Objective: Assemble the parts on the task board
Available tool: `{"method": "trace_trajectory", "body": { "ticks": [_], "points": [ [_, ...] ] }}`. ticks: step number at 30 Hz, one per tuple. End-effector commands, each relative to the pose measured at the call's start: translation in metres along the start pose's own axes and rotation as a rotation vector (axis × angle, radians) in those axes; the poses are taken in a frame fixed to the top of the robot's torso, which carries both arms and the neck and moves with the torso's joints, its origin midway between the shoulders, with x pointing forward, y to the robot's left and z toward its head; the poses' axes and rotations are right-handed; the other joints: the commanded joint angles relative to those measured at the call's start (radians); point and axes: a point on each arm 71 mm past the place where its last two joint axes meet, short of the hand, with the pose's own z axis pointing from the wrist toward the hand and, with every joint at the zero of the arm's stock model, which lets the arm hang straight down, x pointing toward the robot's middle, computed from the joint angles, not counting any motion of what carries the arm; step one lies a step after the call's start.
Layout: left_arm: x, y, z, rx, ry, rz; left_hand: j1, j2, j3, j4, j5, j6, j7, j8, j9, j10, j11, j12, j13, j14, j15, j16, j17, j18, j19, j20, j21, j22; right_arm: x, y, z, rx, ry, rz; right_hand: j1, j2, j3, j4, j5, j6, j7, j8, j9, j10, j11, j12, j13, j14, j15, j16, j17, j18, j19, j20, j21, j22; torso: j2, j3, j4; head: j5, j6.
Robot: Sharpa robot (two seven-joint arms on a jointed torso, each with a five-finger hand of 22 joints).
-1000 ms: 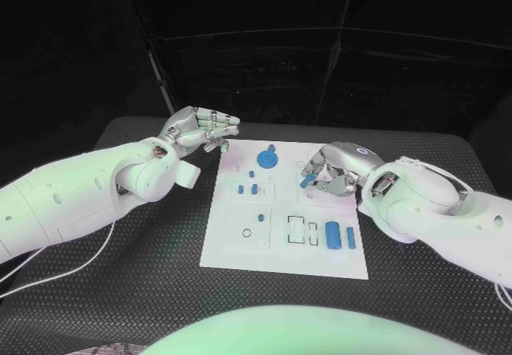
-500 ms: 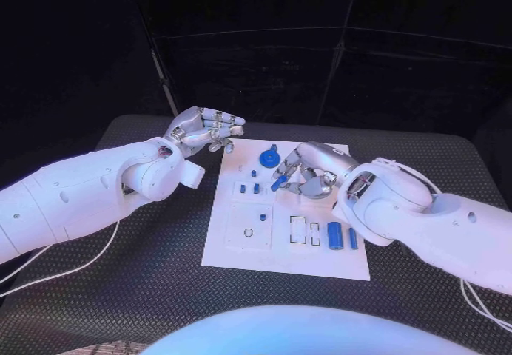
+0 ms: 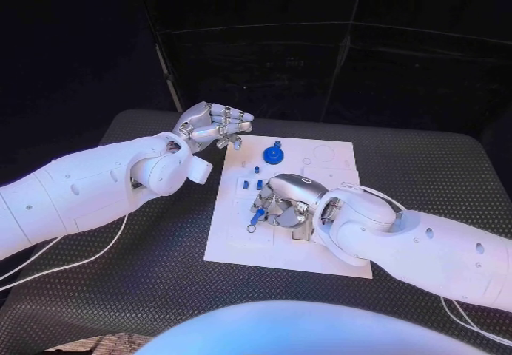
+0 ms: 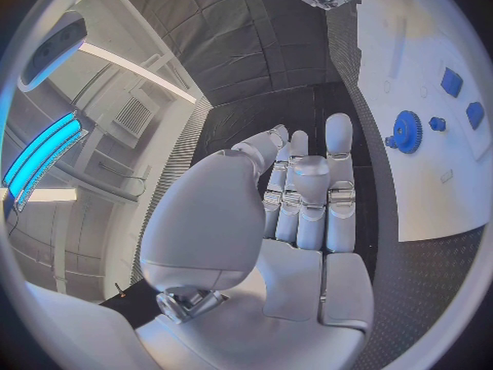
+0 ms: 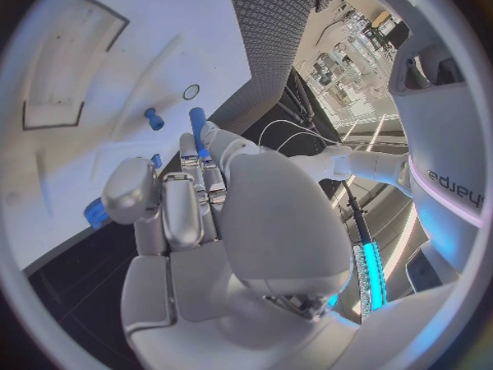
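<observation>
At the board's far-left corner the left hand [image 3: 214, 126] hovers empty, fingers loosely curled. Over the task board [image 3: 240, 248] middle, the right hand [image 3: 283, 207] pinches a small blue peg [image 3: 257, 216], likely light, stiff and slippery, best held by its shaft. Its target hole is hidden beneath the fingers.

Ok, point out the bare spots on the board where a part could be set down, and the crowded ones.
Free: the task board's near-left corner below the right hand, and its far-right corner beside the blue gear. Crowded: the middle, where the right hand holds a blue peg over small blue parts. The left hand hovers off the far-left corner.
</observation>
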Motion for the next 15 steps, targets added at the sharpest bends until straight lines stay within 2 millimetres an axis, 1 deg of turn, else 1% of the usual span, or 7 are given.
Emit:
{"method": "trace_trajectory", "body": {
  "ticks": [1, 3, 6, 8, 12, 15],
  "points": [
    [0.0013, -0.001, 0.0009, 0.004, 0.014, -0.009, -0.003, 0.006, -0.007, 0.0, 0.003, -0.008, -0.002, -0.003, -0.001, -0.005, 0.0, 0.003, 0.001, -0.005, 0.002, -0.004, -0.001, 0.019, -0.003, 0.005, -0.007, -0.001, 0.0052, 0.0028, 0.0023, -0.031, 0.038, -0.032, -0.011, 0.002, 0.007, -0.003, 0.005, 0.002, 0.005, -0.002, 0.0, 0.008, -0.002, -0.006, -0.001, 0.029, -0.005, 0.003, 0.0, -0.013, 0.004, 0.002, 0.003, 0.002, -0.001, 0.0007, -0.0006, 0.002, -0.001],
    [0.0016, -0.0009, 0.0011, 0.004, 0.014, -0.01, -0.003, 0.006, -0.007, 0.0, 0.003, -0.008, -0.002, -0.003, -0.001, -0.005, 0.0, 0.003, 0.001, -0.005, 0.002, -0.004, -0.001, 0.019, -0.003, 0.005, -0.007, -0.001, 0.0081, 0.0034, 0.0035, -0.033, 0.044, -0.04, -0.011, 0.002, 0.007, -0.003, 0.005, 0.002, 0.005, -0.002, 0.0, 0.008, -0.002, -0.006, -0.001, 0.029, -0.005, 0.003, 0.0, -0.013, 0.004, 0.002, 0.003, 0.002, -0.001, 0.0005, -0.0007, 0.002, -0.001],
    [0.002, -0.0008, 0.0014, 0.004, 0.016, -0.01, -0.003, 0.006, -0.007, 0.0, 0.003, -0.008, -0.002, -0.003, -0.001, -0.005, 0.0, 0.003, 0.001, -0.005, 0.002, -0.004, -0.001, 0.019, -0.003, 0.005, -0.007, -0.001, 0.0102, 0.004, 0.0047, -0.035, 0.046, -0.05, -0.011, 0.002, 0.007, -0.003, 0.005, 0.002, 0.005, -0.002, 0.0, 0.008, -0.002, -0.006, -0.001, 0.029, -0.005, 0.003, 0.0, -0.013, 0.004, 0.002, 0.003, 0.002, 0.0, 0.0014, -0.001, 0.003, -0.001],
    [0.002, -0.0007, 0.0015, 0.003, 0.016, -0.01, -0.003, 0.006, -0.007, 0.0, 0.003, -0.008, -0.002, -0.003, -0.001, -0.005, 0.0, 0.003, 0.001, -0.005, 0.002, -0.004, -0.001, 0.019, -0.003, 0.005, -0.007, -0.001, 0.011, 0.0039, 0.0054, -0.035, 0.046, -0.057, -0.012, 0.002, 0.008, -0.003, 0.006, 0.002, 0.005, -0.002, 0.0, 0.008, -0.002, -0.006, -0.001, 0.029, -0.005, 0.003, 0.0, -0.013, 0.004, 0.002, 0.004, 0.002, 0.0, 0.0013, -0.0007, 0.003, -0.002],
    [0.0021, -0.0005, 0.0017, 0.003, 0.016, -0.011, -0.003, 0.006, -0.007, 0.0, 0.003, -0.008, -0.002, -0.003, -0.001, -0.005, 0.0, 0.003, 0.001, -0.005, 0.002, -0.004, -0.001, 0.019, -0.003, 0.005, -0.007, -0.001, 0.0121, 0.0034, 0.0073, -0.031, 0.042, -0.078, -0.012, 0.002, 0.008, -0.003, 0.006, 0.002, 0.005, -0.002, 0.0, 0.008, -0.002, -0.006, -0.001, 0.029, -0.005, 0.003, 0.0, -0.013, 0.004, 0.002, 0.004, 0.002, -0.001, -0.0001, -0.0006, 0.002, -0.003],
    [0.0023, -0.0004, 0.0018, 0.002, 0.017, -0.011, -0.003, 0.006, -0.007, 0.0, 0.003, -0.008, -0.002, -0.003, -0.001, -0.005, 0.0, 0.003, 0.001, -0.005, 0.002, -0.004, -0.001, 0.019, -0.003, 0.005, -0.007, -0.001, 0.0124, 0.0036, 0.0088, -0.029, 0.036, -0.095, -0.012, 0.002, 0.008, -0.003, 0.006, 0.002, 0.005, -0.002, 0.0, 0.008, -0.002, -0.006, -0.001, 0.029, -0.005, 0.003, 0.0, -0.013, 0.004, 0.002, 0.004, 0.002, -0.001, 0.0, -0.0003, 0.003, -0.003]
  ]
}}
